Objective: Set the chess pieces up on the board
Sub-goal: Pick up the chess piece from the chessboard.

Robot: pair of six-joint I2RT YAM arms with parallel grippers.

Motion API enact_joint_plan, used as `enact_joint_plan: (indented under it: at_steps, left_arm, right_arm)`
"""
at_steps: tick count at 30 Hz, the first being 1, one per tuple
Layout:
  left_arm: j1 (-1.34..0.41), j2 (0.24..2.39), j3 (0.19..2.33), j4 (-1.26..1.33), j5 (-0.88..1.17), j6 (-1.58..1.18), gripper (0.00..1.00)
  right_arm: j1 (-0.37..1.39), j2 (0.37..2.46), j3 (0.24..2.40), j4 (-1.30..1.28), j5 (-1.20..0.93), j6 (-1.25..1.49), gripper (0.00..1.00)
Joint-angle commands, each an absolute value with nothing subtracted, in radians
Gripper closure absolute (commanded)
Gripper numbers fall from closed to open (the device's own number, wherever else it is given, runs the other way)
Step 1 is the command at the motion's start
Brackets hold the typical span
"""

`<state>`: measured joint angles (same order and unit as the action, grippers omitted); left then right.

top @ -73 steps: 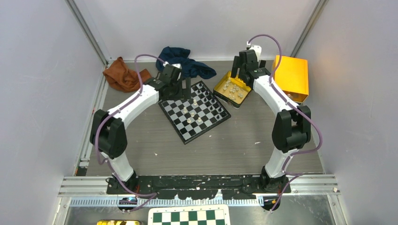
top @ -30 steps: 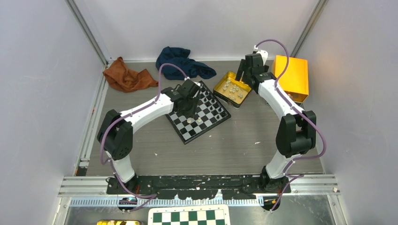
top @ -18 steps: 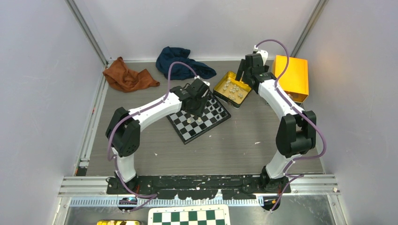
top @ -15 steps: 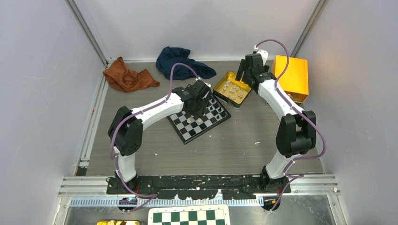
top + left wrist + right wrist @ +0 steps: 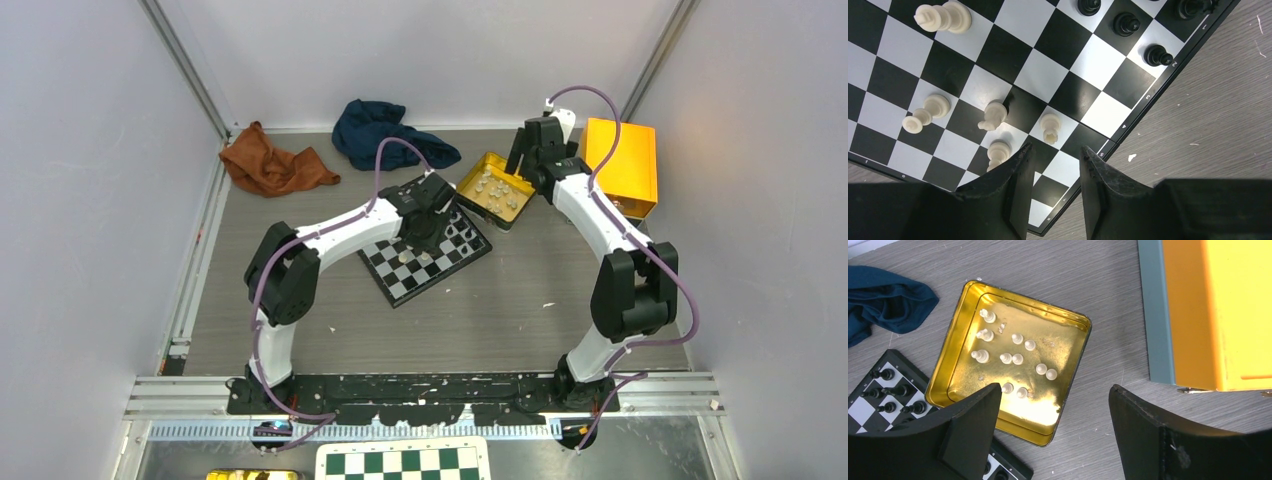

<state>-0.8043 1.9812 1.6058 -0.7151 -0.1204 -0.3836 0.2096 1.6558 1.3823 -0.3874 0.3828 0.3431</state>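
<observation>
On the table (image 5: 500,300) in the top view, the board (image 5: 400,280) sits mid-table, rotated diamond-wise. The left gripper (image 5: 425,228) is over its far half. The right gripper (image 5: 520,160) is above the far edge of a gold tin (image 5: 478,200) just beside the board's right corner. An orange box (image 5: 622,165) is to the right, a blue cloth (image 5: 385,130) and a brown cloth (image 5: 265,165) at the back. Left wrist: left gripper (image 5: 1054,150) is partly open with nothing between the fingers, above the board's near edge squares. White pieces (image 5: 1050,127) are scattered close ahead of the fingers, all five upright. Black pieces (image 5: 1158,55) stand in a row along the right edge. Right wrist: right gripper (image 5: 1054,395) is spread wide and empty, looking down into the tin (image 5: 948,347). About a dozen white pieces (image 5: 1018,358) lie loose on its floor. The board corner (image 5: 858,412) with black pieces (image 5: 885,374) is touching or nearly touching the tin's left side; can't tell which. The orange box (image 5: 1233,310) is on the right, apart from the tin, and the blue cloth (image 5: 888,300) upper left.
</observation>
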Motion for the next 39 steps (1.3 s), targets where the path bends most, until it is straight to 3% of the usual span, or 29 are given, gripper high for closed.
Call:
enact_joint_plan:
  at_steps: [1,39]
  left_arm:
    - [-0.81,1.997,1.646,-0.703,-0.12,-0.369,0.61]
    - [-0.81,2.069,1.692,-0.719,-0.17,-0.354,0.76]
  right_arm:
    - [0.203,1.593,1.378,-0.344,0.409,0.344,0.16]
    - [0.192,1.589,1.366,-0.332,0.415,0.342,0.16]
